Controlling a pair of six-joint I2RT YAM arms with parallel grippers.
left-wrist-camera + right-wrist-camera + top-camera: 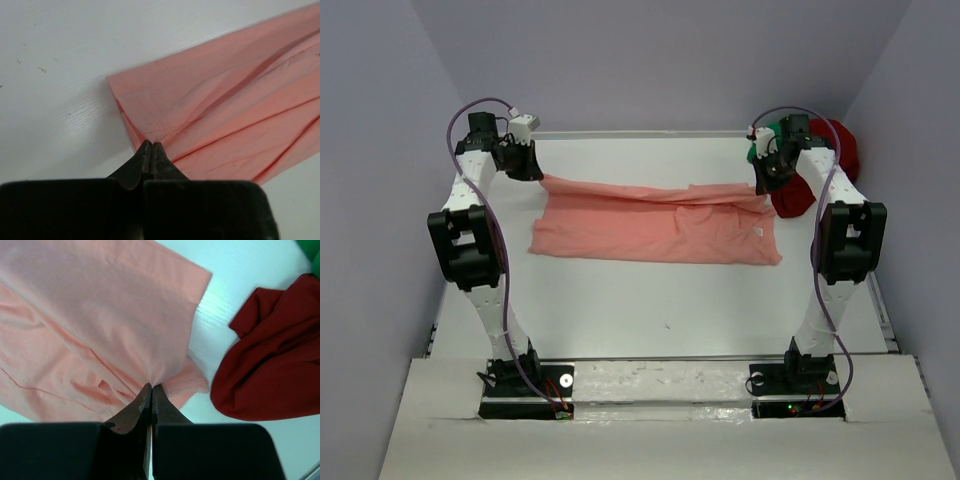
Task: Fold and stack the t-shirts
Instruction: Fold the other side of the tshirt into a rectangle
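Observation:
The salmon-pink t-shirt (655,225) lies spread across the middle of the table, its far edge lifted and stretched between both grippers. My left gripper (527,165) is shut on the shirt's far left corner (150,127). My right gripper (765,180) is shut on the shirt's far right edge (150,340). A small white neck tag (758,231) shows near the shirt's right end. The dark red t-shirt (810,185) lies bunched at the far right, also in the right wrist view (275,360). The green t-shirt (760,140) peeks out behind the right arm.
The white table (650,310) has walls close on the left, right and far sides. The arm bases (530,385) stand at the near edge. The dark red shirt sits just right of my right gripper.

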